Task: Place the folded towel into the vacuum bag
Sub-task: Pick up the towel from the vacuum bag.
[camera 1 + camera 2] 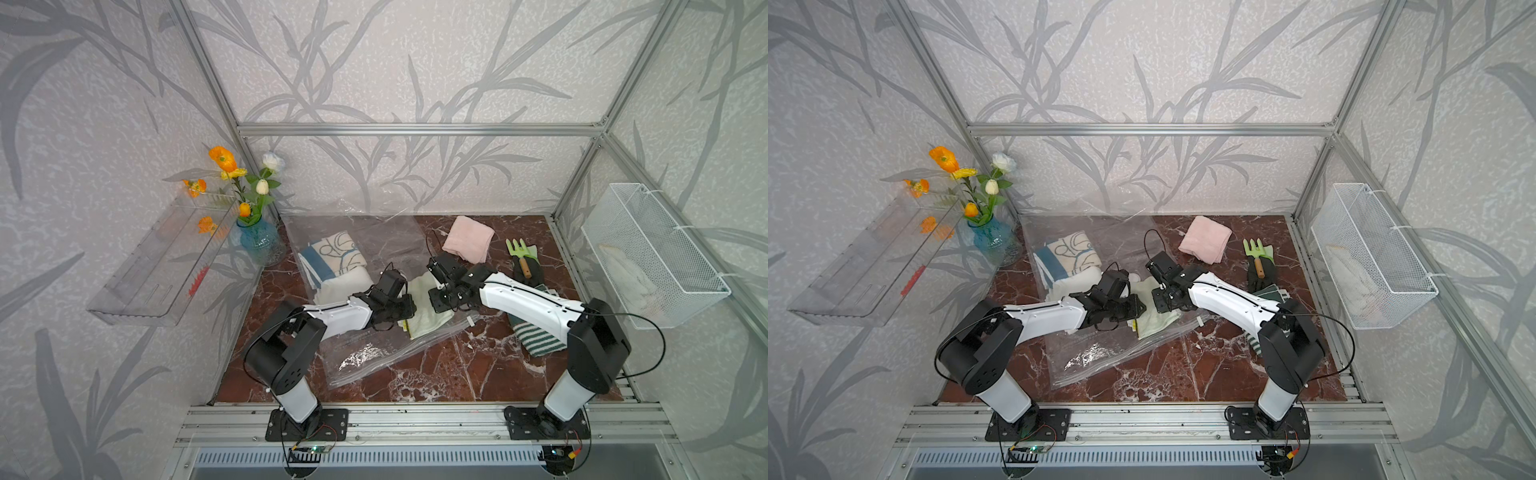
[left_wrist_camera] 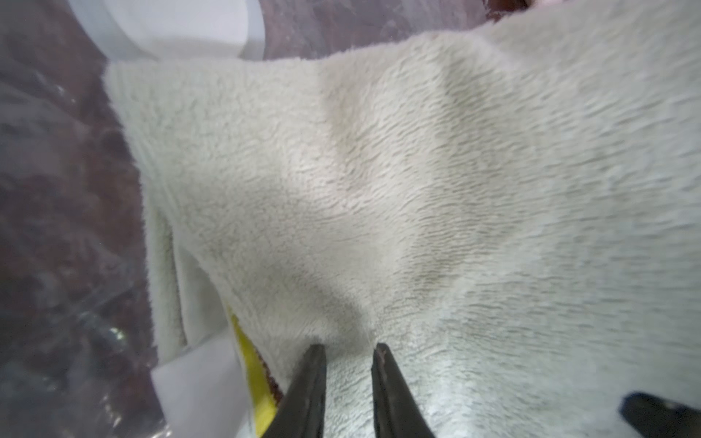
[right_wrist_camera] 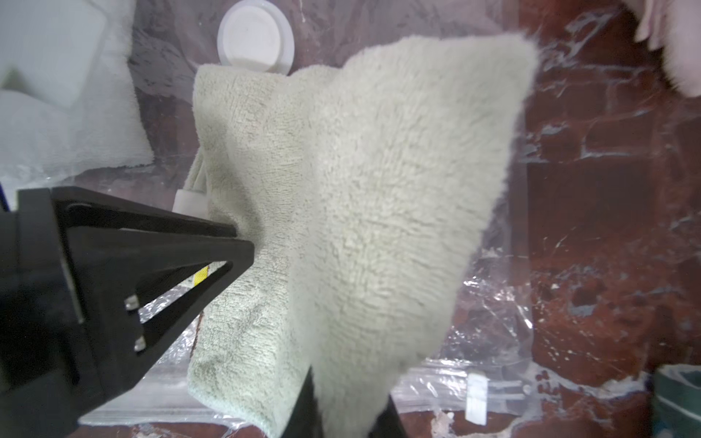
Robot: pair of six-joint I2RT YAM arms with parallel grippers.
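Observation:
The folded towel (image 1: 424, 305), pale green and fluffy, sits mid-table over the front part of the vacuum bag (image 1: 361, 353). The clear, crinkly bag runs from the back wall to its zip strip (image 1: 399, 357) in front. Its white valve (image 3: 254, 36) shows beyond the towel. My left gripper (image 2: 349, 347) is closing on the towel's near edge, with pile bunched between its fingers. From the opposite side my right gripper (image 3: 347, 411) is shut on a raised fold of the same towel. The towel is on the plastic, not under it.
A patterned towel (image 1: 332, 257) and a white one (image 1: 340, 286) lie inside the bag. A pink towel (image 1: 467, 239), a garden fork on gloves (image 1: 523, 259) and a green striped cloth (image 1: 536, 338) lie to the right. A flower vase (image 1: 257, 243) stands back left. A wire basket (image 1: 656, 257) hangs on the right wall.

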